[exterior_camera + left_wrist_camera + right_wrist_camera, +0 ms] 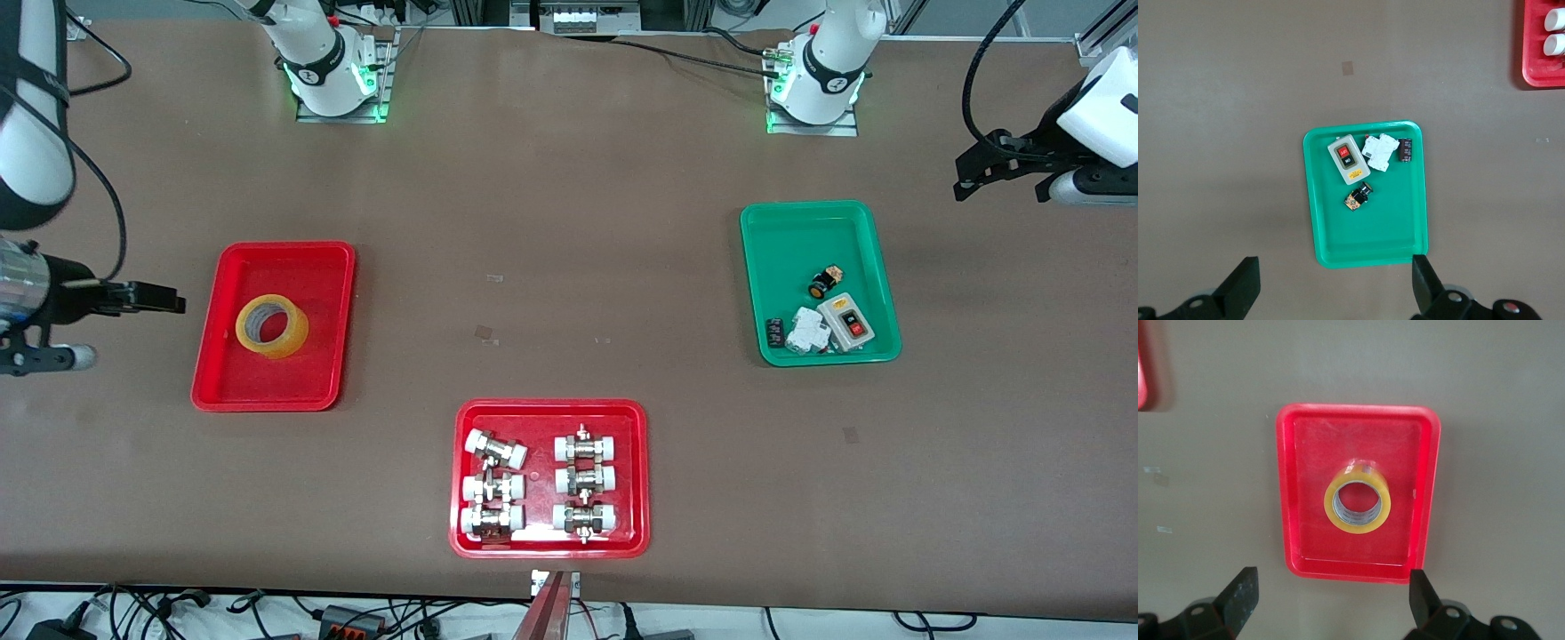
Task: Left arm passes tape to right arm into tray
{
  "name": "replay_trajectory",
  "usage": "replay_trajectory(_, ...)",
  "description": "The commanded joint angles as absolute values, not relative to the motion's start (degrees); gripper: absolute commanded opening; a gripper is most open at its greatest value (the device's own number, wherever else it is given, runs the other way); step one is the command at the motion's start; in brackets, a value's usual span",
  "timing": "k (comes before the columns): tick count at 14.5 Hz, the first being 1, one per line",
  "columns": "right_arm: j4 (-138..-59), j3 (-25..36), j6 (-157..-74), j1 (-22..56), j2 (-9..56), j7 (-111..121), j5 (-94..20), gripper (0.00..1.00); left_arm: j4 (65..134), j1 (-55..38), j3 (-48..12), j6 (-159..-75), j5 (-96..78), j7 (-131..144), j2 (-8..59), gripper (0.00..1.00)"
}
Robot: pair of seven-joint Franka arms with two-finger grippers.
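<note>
The yellow tape (pixel 272 325) lies flat in the plain red tray (pixel 293 267) toward the right arm's end of the table. My right gripper (pixel 164 298) hangs open and empty in the air beside that tray, off toward the table's end. In the right wrist view the tape (pixel 1331 503) sits at the middle of the tray (pixel 1311 440), and the right gripper (pixel 1333 581) holds nothing between its fingers. My left gripper (pixel 965 178) is open and empty over bare table at the left arm's end. In the left wrist view the left gripper (pixel 1335 267) has its jaws wide apart.
A green tray (pixel 800 231) with a switch box and small electrical parts stands near the left arm, and shows as the green tray (pixel 1371 233) in the left wrist view. A second red tray (pixel 548 413) of white-capped metal fittings sits at the table's front edge.
</note>
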State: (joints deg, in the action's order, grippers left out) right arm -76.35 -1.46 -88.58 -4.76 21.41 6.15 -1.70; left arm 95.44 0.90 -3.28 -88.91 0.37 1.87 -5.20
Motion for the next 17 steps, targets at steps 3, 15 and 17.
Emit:
replay_trajectory(3,-70.84,-1.41,-85.87,-4.22,21.45,3.62,-0.44,1.00,94.31,1.05,-3.60,-87.98,1.50,2.29,-4.83,1.00)
replay_trajectory(15,-76.80,5.01,-95.96,1.06,15.31,0.35,0.18,1.00,87.45,0.79,-3.52,-87.98,1.05,1.93,0.26,1.00)
replay_trajectory(17,-78.74,5.01,-96.68,0.88,13.63,0.96,0.70,1.00,87.54,0.88,-3.60,-87.72,0.97,1.93,0.26,1.00)
